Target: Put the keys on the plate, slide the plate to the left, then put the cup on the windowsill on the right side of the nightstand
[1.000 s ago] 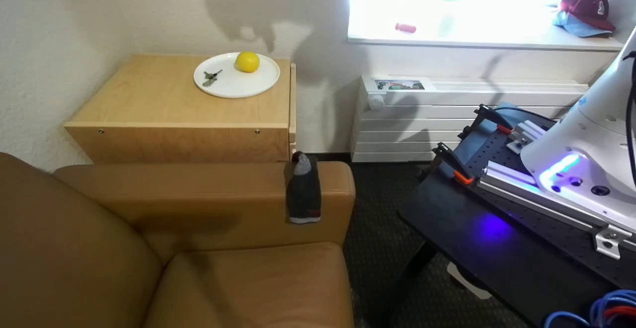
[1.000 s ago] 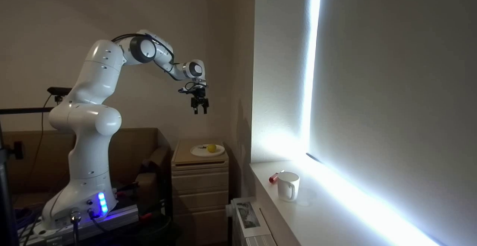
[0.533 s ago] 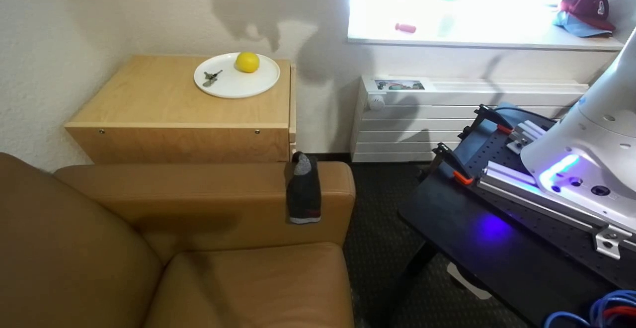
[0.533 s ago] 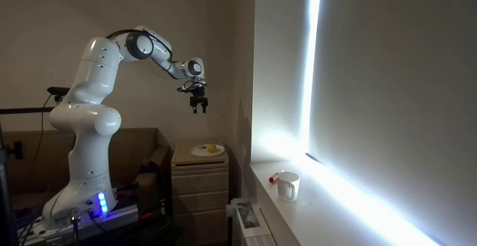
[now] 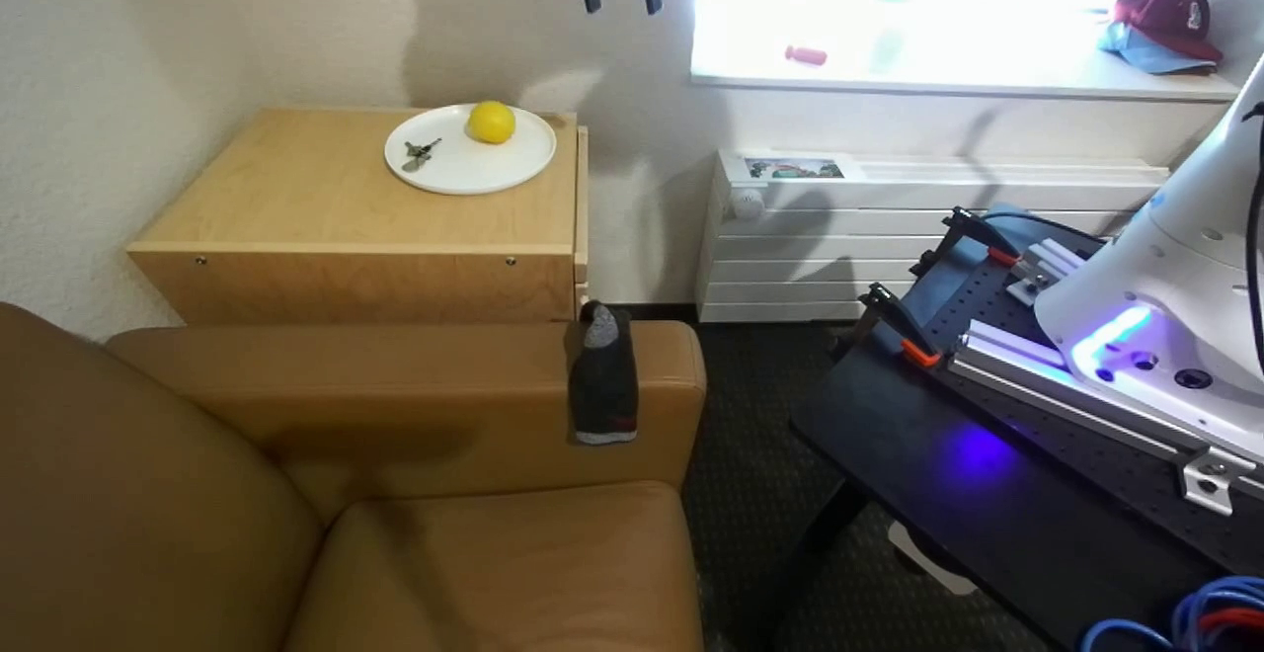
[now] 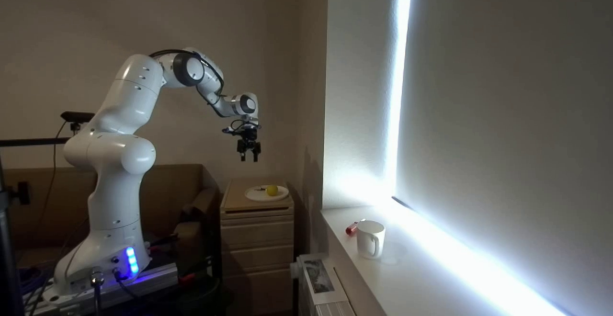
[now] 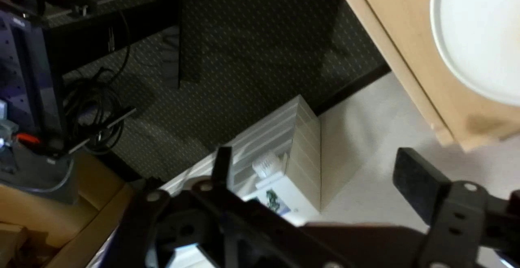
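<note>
The keys (image 5: 422, 152) lie on the left part of the white plate (image 5: 474, 176), left of a yellow fruit (image 5: 492, 122). The plate rests on the right part of the tan nightstand (image 5: 296, 193); part of it shows in the wrist view (image 7: 475, 52). The white cup (image 6: 369, 240) stands upright on the windowsill (image 6: 412, 282); in an exterior view it is lost in glare. My gripper (image 5: 623, 6) is open and empty, in the air above and right of the plate. Its fingers are wide apart in the wrist view (image 7: 315, 166).
A red object (image 6: 352, 229) lies beside the cup on the sill. A cap (image 5: 1165, 20) sits at the sill's right end. A radiator (image 5: 918, 198) stands below it. The brown sofa (image 5: 415, 366), with a dark sock (image 5: 604, 380) on its arm, adjoins the nightstand.
My gripper rose slightly, then moved down and a little left in an exterior view. It now shows at the top of an exterior view where it was out of frame. Objects have not moved.
</note>
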